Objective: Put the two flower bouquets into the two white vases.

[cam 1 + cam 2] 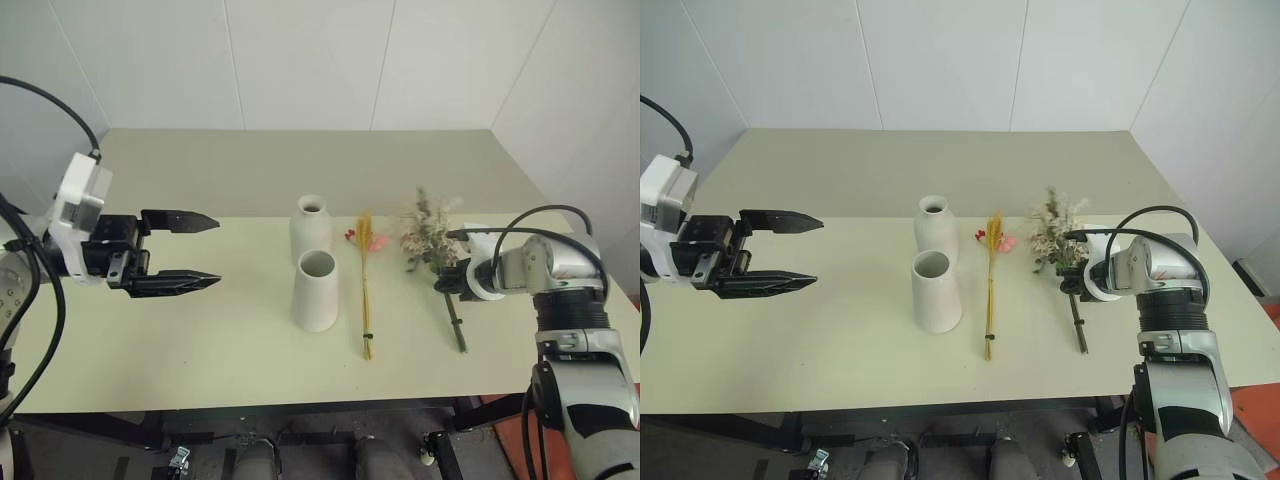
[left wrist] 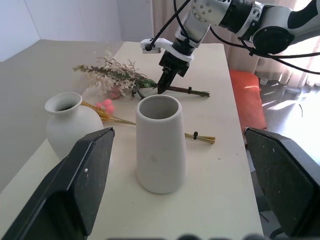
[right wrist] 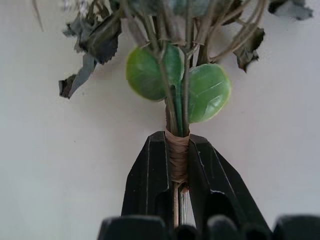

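The bushy beige-green bouquet point(image 1: 432, 235) lies on the table at the right, its dark stem point(image 1: 457, 325) pointing toward the front edge. My right gripper point(image 3: 177, 150) is shut on its twine-wrapped stem point(image 3: 177, 155) just below two round green leaves. The slim yellow-stalked bouquet point(image 1: 365, 290) with small red-pink flowers point(image 1: 372, 240) lies flat between that bundle and the vases. The cone vase point(image 1: 315, 291) with a wide mouth stands in front of the bottle-shaped vase point(image 1: 311, 228). My left gripper point(image 1: 207, 252) hangs open above the table's left side, pointing toward the vases.
The pale green table point(image 1: 200, 350) has bare room at the left and along its front edge. White walls close the back; an orange-red object point(image 2: 245, 95) lies on the floor past the table's right side.
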`<state>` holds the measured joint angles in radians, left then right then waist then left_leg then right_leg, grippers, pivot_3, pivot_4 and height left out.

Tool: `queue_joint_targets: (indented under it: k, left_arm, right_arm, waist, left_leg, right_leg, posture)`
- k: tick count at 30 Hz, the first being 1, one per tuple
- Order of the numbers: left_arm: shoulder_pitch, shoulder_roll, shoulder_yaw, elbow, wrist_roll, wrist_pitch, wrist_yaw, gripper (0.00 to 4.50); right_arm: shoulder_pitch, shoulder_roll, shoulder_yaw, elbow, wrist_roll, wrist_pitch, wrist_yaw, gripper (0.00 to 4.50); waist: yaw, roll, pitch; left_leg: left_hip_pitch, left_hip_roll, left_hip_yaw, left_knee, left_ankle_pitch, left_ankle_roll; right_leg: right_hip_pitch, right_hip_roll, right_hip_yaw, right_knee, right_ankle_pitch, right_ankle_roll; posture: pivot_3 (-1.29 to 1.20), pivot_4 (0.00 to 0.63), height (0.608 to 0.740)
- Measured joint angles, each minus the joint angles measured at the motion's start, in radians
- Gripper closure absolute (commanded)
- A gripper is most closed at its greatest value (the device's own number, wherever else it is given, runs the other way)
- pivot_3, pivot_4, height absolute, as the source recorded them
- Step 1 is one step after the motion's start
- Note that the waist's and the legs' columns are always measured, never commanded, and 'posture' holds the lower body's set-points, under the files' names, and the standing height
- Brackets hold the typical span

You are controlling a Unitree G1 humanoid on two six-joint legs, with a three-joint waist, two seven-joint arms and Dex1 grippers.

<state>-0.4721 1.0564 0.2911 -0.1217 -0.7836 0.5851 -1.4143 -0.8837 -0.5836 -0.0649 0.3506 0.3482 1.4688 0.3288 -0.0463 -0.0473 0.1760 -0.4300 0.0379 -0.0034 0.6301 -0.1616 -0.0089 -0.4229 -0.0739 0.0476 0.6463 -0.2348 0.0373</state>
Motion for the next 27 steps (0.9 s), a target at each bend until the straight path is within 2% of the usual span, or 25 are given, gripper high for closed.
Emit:
queue_joint_targets:
  k: [3,7,12,14,21,27]
  left_arm:
    - [0.0,0.0,0.0,0.0,0.0,0.0,0.003,0.0]
    - [0.007,0.0,0.002,0.001,0.0,0.002,0.013,0.0]
    - [0.017,0.0,0.002,0.004,0.001,0.047,0.069,0.0]
    - [0.016,0.0,-0.003,0.004,0.002,0.071,0.095,0.0]
    - [-0.047,0.004,-0.055,0.004,0.049,0.167,0.231,0.0]
    - [-0.052,0.004,-0.054,0.002,0.049,0.205,0.266,0.0]
  right_arm:
    - [0.019,0.02,-0.048,-0.078,-0.006,-0.071,-0.019,4.26]
    - [0.025,0.068,-0.135,-0.229,-0.009,-0.302,-0.037,4.26]
    - [-0.046,0.205,-0.172,-0.276,-0.005,-0.599,-0.039,4.26]
    - [-0.09,0.247,-0.167,-0.274,0.017,-0.662,-0.021,4.26]
    - [-0.21,0.409,-0.07,-0.141,0.015,-0.949,0.052,4.26]
    - [-0.258,0.503,-0.025,0.038,-0.03,-1.15,0.065,4.26]
  waist:
    - [0.001,0.001,0.001]
    - [0.0,0.002,0.001]
    - [-0.004,0.003,0.002]
    - [-0.002,0.003,0.002]
    - [0.0,0.004,0.002]
    - [0.001,0.004,0.003]
  left_leg:
    - [-0.001,0.0,0.0,0.0,0.0,0.0]
    - [-0.001,0.0,0.0,-0.001,0.0,0.0]
    - [0.0,0.003,0.0,-0.001,0.0,0.0]
    - [0.0,0.005,0.0,-0.001,0.0,0.0]
    - [0.0,0.01,0.0,-0.002,0.0,0.0]
    - [0.0,0.012,0.0,-0.003,0.0,0.0]
  right_leg:
    - [-0.001,0.0,0.0,0.0,0.0,0.0]
    - [-0.001,0.0,0.0,0.0,0.0,0.001]
    - [-0.001,0.003,0.0,0.0,0.0,0.0]
    - [-0.001,0.005,0.0,0.0,0.0,0.0]
    - [-0.002,0.01,0.0,0.0,0.002,-0.004]
    - [-0.004,0.013,0.0,0.0,0.003,-0.005]
  posture:
    - [0.0,0.15,0.74]
    - [0.0,0.15,0.74]
    - [0.0,0.15,0.74]
    - [0.0,0.15,0.74]
    - [0.0,0.15,0.74]
    - [0.0,0.15,0.74]
